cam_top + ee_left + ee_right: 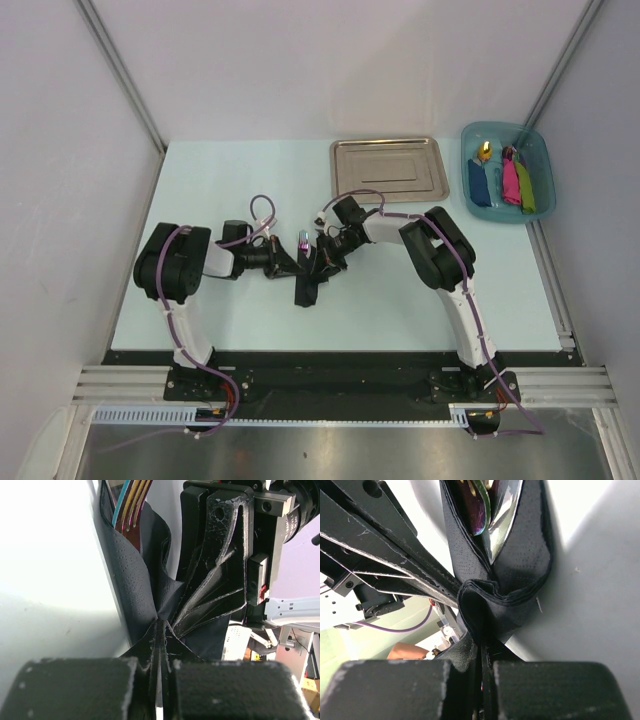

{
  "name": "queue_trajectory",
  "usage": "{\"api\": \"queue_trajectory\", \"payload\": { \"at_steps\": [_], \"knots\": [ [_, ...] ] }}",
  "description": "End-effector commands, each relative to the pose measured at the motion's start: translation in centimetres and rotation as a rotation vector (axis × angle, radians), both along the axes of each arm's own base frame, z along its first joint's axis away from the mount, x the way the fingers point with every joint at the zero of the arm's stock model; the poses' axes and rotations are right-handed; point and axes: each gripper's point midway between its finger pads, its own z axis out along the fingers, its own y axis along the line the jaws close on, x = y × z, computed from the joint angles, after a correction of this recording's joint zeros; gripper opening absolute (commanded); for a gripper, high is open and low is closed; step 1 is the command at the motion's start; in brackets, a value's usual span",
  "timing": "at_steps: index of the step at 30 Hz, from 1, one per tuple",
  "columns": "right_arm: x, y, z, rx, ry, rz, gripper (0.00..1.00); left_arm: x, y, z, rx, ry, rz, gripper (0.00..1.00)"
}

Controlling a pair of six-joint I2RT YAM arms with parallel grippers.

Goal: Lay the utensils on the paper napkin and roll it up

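Utensils (131,502) are seen wrapped inside the paper napkin (305,285), which is held near the middle of the worktop (420,300) between the two arms. The left gripper (160,630) is closed on a pinched fold of the black sheet, which rises straight from its fingertips, with the coloured fork tines showing out of the open top of the wrap. The right gripper (482,647) is likewise clamped on a bunched edge of the napkin, directly at its fingertips, and two shiny utensil ends are seen standing in the fold above it. From overhead, the grippers are found almost touching, the left one on the left side of the bundle and the right one on the right side, with the lower part of the napkin reaching toward the near edge. The bundle rests on the worktop. A steel tray (342,172) and a teal basket (470,135) of blue, pink and green items are set side by side at the far right.
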Motion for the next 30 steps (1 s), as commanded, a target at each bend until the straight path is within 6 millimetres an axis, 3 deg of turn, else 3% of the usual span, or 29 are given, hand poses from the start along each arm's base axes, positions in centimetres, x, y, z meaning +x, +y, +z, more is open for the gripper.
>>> {"api": "queue_trajectory", "payload": {
  "at_steps": [1,7,11,25,30],
  "knots": [
    [1.2,0.2,1.6,-0.007,-0.089,-0.018,0.01,0.8,0.1,-0.7,0.040,-0.026,0.011,0.00],
    [1.4,1.4,5.0,0.068,-0.092,-0.033,0.01,0.3,0.3,-1.6,0.079,0.001,0.009,0.00],
    [1.4,2.0,6.0,0.093,-0.069,-0.049,0.03,0.2,0.5,-2.0,0.101,0.004,0.011,0.00],
    [0.3,4.0,4.4,0.090,-0.024,-0.032,0.06,-0.1,0.6,-2.3,0.116,0.011,0.001,0.00],
    [0.0,3.8,2.7,0.075,0.004,-0.050,0.08,0.0,0.6,-2.3,0.116,0.010,-0.001,0.00]
  ]
}}
